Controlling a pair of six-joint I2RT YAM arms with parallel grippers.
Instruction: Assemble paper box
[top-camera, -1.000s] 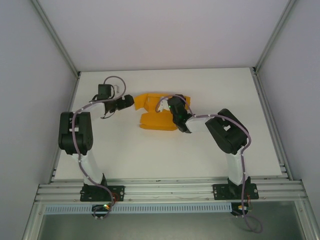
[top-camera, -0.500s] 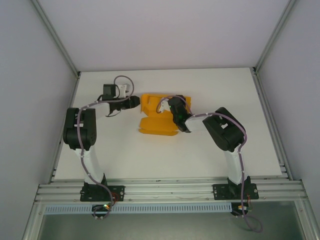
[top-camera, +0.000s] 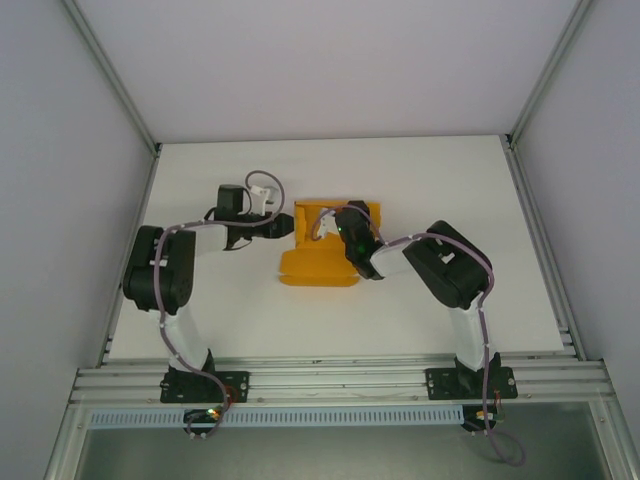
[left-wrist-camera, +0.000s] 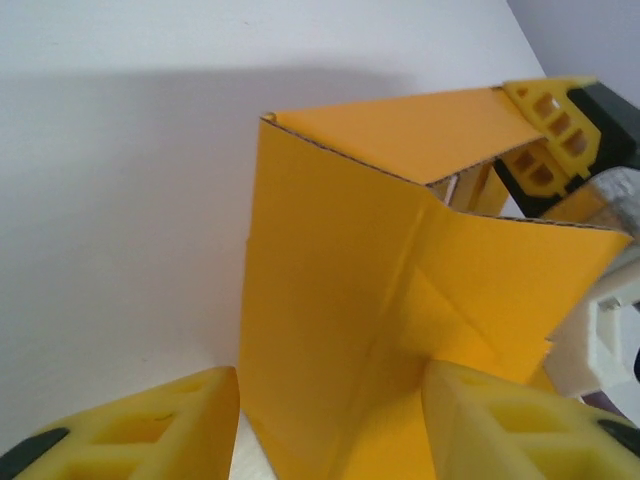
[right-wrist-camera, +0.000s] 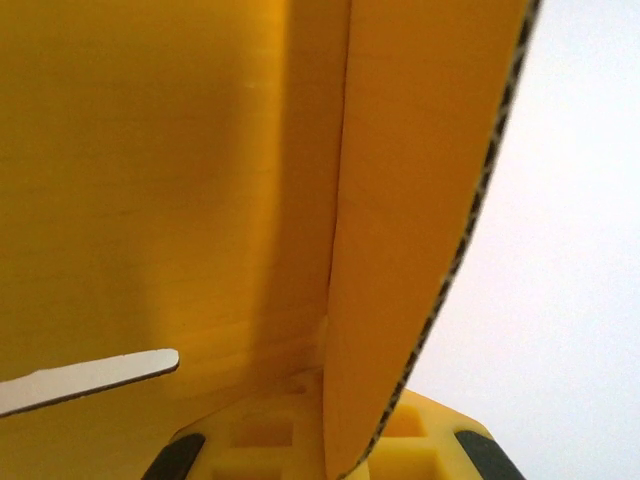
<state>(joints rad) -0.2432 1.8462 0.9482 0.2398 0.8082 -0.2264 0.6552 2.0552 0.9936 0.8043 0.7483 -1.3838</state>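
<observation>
The paper box (top-camera: 315, 268), of bright orange corrugated card, lies near the middle of the top view on the white table (top-camera: 440, 180), half folded, with some walls raised. It seems light and quite stiff, but it bends easily at the creases and a hard pinch may crush it, so a wall's free edge is the best hold. The right gripper (right-wrist-camera: 335, 435) is closed on one upright wall. The left gripper (left-wrist-camera: 330, 425) straddles a folded corner, about half wide; whether it presses, I cannot tell.
</observation>
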